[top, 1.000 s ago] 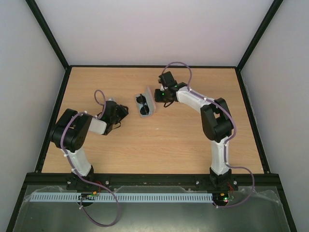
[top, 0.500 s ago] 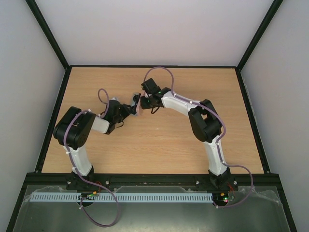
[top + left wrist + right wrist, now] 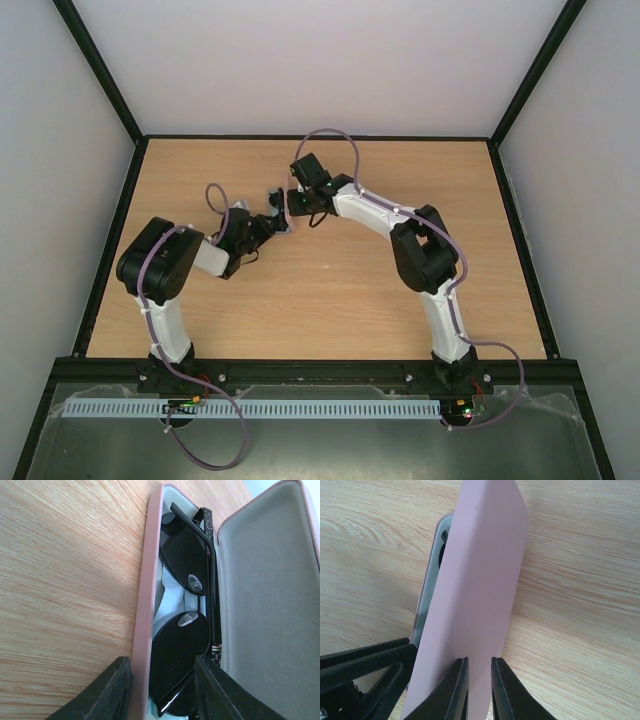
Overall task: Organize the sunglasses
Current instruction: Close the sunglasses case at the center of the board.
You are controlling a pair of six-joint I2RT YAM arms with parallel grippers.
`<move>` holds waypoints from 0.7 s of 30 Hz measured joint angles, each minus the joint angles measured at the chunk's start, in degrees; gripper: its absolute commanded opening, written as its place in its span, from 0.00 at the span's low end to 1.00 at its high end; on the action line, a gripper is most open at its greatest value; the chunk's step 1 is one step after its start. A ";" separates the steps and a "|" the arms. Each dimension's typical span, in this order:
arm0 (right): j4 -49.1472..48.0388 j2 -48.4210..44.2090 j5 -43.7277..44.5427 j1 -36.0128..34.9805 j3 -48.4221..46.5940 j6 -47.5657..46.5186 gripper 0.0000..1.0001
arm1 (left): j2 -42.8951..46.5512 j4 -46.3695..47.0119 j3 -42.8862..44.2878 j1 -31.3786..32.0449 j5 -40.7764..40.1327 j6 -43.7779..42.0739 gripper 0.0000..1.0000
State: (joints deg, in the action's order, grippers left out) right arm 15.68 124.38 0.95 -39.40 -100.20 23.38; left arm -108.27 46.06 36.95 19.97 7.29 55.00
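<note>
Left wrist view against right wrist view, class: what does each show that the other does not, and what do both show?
Only the left wrist view shows the sunglasses lying in the open case, on light blue cloth, with the lid's grey lining. Only the right wrist view shows the lid's pink outside and the right gripper at its edge. Both show the case, the wooden table and the left gripper straddling the case's wall.

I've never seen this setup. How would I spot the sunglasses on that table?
Look to the middle of the wooden table, where the two robot arms meet at an open pink case with grey lining. The sunglasses lie folded inside its lower half, on something pale blue. They are the only dark, glossy thing there: two round black lenses in a thin black frame with clear nose pads.
</note>
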 measured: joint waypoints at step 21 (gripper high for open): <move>1.81 7.41 0.20 -1.53 -8.66 -0.22 0.15 | 0.57 10.21 -7.89 -1.53 4.55 1.99 0.29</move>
State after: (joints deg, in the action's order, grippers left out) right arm 17.50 131.79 1.15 -40.93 -108.86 23.16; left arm -107.70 56.27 29.06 18.44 11.84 56.99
